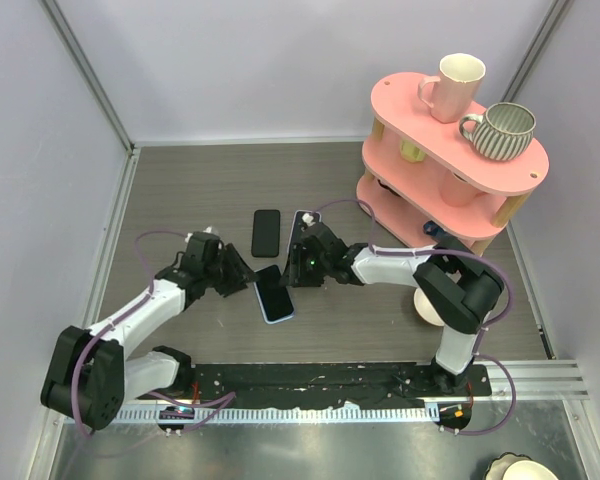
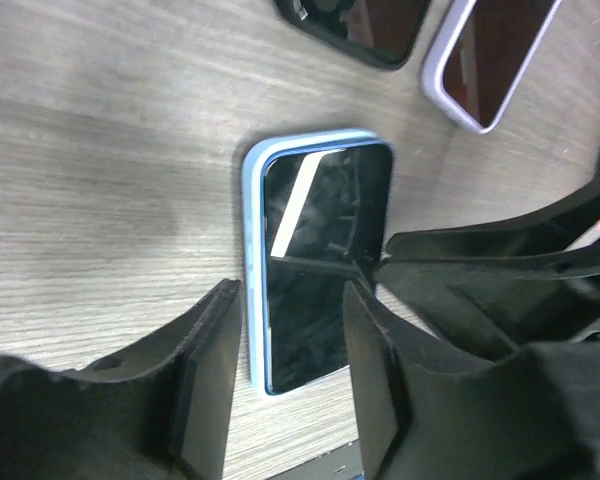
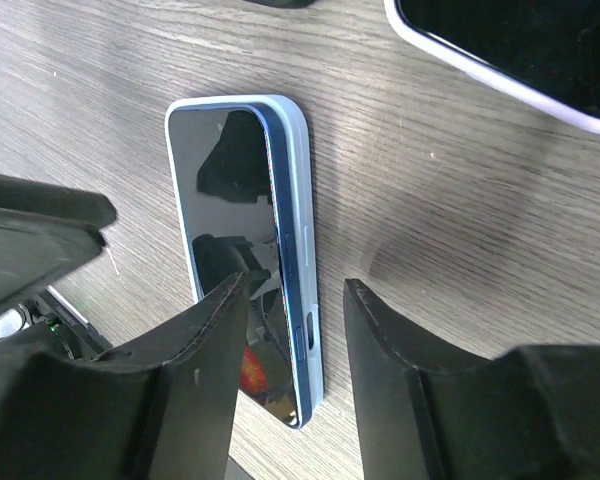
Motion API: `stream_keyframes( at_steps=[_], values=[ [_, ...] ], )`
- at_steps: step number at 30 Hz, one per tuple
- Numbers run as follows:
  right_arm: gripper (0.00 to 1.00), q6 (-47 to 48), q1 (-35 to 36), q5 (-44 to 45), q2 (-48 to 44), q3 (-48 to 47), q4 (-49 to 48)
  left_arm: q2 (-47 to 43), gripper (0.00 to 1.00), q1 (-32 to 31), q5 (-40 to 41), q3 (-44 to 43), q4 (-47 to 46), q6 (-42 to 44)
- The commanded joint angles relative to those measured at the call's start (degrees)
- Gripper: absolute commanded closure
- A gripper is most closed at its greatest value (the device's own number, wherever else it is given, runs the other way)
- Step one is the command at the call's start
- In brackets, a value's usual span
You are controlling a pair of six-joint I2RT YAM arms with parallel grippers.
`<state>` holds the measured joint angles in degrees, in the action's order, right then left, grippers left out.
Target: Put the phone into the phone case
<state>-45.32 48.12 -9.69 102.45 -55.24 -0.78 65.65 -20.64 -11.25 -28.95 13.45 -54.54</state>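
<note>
A phone with a dark screen lies in a light blue case on the wooden table, between the two grippers. In the right wrist view the phone has its dark blue side edge raised above the case wall, so it sits tilted in the case. My left gripper is open; in its wrist view it straddles the near end of the phone and the case rim. My right gripper is open, and in its wrist view it stands over the raised edge.
A black phone and a lavender-cased phone lie just behind. A pink three-tier shelf with two mugs stands at the back right. A white cup sits by the right arm.
</note>
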Motion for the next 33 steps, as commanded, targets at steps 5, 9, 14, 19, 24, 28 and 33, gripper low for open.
stream_keyframes(
  at_steps=[5,9,14,19,24,28,33],
  values=[
    [0.37,1.46,-0.04,-7.00,0.90,2.42,-7.13,3.07,0.53,1.04,0.19,-5.59,3.60,5.50],
    [0.37,2.69,0.22,-6.92,1.61,2.86,-8.27,7.21,0.63,3.24,-6.24,-3.84,0.36,4.89],
    [0.38,2.96,1.19,-5.61,2.40,1.81,-7.23,7.56,0.85,3.94,-4.24,-1.81,0.51,4.53],
    [0.37,2.69,1.89,-0.51,2.40,0.32,-3.36,9.58,1.00,3.94,-2.20,-1.73,3.42,5.59],
    [0.37,1.20,2.16,-1.64,4.50,-1.18,-5.28,10.20,1.00,3.94,-6.06,2.66,-4.11,1.91],
    [0.37,0.06,1.98,-4.01,4.51,-2.41,-7.30,11.78,1.00,3.94,-7.47,3.37,-5.80,1.63],
    [0.39,-6.26,1.45,-11.20,1.35,2.06,-21.49,11.79,1.00,3.94,-7.74,4.07,-6.77,1.37]
  ],
)
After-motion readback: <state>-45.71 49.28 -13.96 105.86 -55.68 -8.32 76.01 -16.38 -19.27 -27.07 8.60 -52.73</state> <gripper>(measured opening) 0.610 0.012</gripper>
